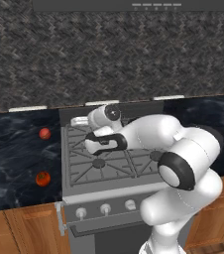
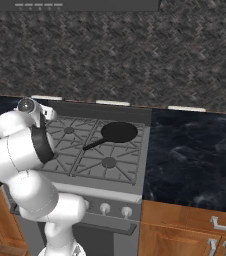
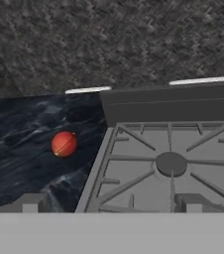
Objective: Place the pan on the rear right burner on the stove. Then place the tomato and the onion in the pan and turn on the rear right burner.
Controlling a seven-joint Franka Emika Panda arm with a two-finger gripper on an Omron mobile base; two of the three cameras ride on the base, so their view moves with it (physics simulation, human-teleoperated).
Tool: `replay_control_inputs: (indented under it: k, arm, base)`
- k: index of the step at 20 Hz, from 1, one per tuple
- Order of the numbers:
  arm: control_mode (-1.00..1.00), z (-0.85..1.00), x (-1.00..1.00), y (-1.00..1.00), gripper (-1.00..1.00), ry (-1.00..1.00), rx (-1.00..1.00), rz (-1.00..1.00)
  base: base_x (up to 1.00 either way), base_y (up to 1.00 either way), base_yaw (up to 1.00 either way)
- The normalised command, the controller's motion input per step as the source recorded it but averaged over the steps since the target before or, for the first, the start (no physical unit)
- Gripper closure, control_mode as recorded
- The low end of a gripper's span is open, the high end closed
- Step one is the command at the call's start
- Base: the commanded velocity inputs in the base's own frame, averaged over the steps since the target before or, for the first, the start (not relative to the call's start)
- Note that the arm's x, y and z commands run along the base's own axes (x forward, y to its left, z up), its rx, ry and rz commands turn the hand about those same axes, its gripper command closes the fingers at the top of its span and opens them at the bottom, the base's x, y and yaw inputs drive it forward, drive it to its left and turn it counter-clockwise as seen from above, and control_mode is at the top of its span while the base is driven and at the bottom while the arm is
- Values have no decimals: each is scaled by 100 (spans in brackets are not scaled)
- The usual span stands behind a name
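The stove sits between two stretches of dark marble table, seen in both base views. On the rear right burner the pan already lies flat, its long handle reaching toward the stove's middle; that first step looks done.

The arm bends low over the left half of the stove, and the gripper points toward the table on the left, its jaws spread wide with nothing between them. In the hand view its two tips frame the rear left grate and the stove's left edge.

Two small red balls wait on the left table, well apart from each other. The nearer, orange-red one with a dark stem spot is the tomato; the farther, paler one near the back wall is the onion, which also appears ahead and to the left in the hand view.

The step in hand is probably fetching the first vegetable. Next, the gripper must swing left past the stove's edge, centre over a ball, descend and close on it.
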Motion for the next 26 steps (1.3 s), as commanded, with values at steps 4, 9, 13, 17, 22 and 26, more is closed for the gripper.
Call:
replay_control_inputs:
  k: [4,9,13,17,22,26]
  arm:
    - [-100,10,0,39,-100,14,-9,0]
    - [-100,0,0,14,-100,0,-1,9]
    - [-100,0,0,4,-100,-2,0,10]
    - [-100,0,0,1,-100,-1,0,11]
    - [-100,-3,2,3,-100,-1,0,6]
    - [-100,0,0,19,-100,0,0,0]
  base:
    - [0,0,0]
    - [0,0,0]
    - [0,0,0]
    - [0,0,0]
    - [0,0,0]
    - [0,0,0]
